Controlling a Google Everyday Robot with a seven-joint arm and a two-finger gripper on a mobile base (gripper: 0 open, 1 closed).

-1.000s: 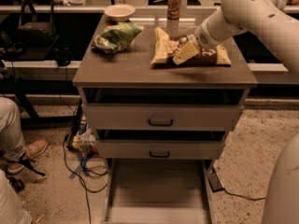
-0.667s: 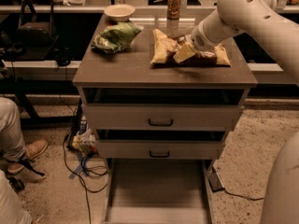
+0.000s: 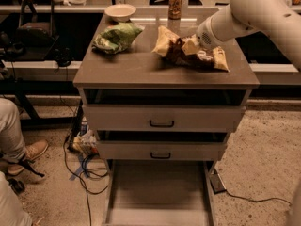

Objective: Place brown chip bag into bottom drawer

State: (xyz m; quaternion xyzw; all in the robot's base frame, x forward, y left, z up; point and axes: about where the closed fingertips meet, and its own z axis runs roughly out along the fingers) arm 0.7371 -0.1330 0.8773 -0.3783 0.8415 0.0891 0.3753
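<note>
The brown chip bag [image 3: 197, 56] lies crumpled on the right half of the cabinet top, its pale yellow ends at left and right. My gripper [image 3: 192, 46] reaches in from the upper right on its white arm and sits right on the middle of the bag, pressed into it. The bottom drawer [image 3: 157, 189] is pulled out wide at the foot of the cabinet, directly below the front edge, and its flat floor is bare.
A green chip bag [image 3: 115, 36], a white bowl [image 3: 120, 12] and a can [image 3: 175, 4] share the cabinet top. The two upper drawers [image 3: 161, 123] stand slightly ajar. A person's leg and shoe [image 3: 21, 149] and floor cables [image 3: 87, 173] lie to the left.
The arm has shifted slightly right and up over the bag. The bag stays on the cabinet top in about the same spot.
</note>
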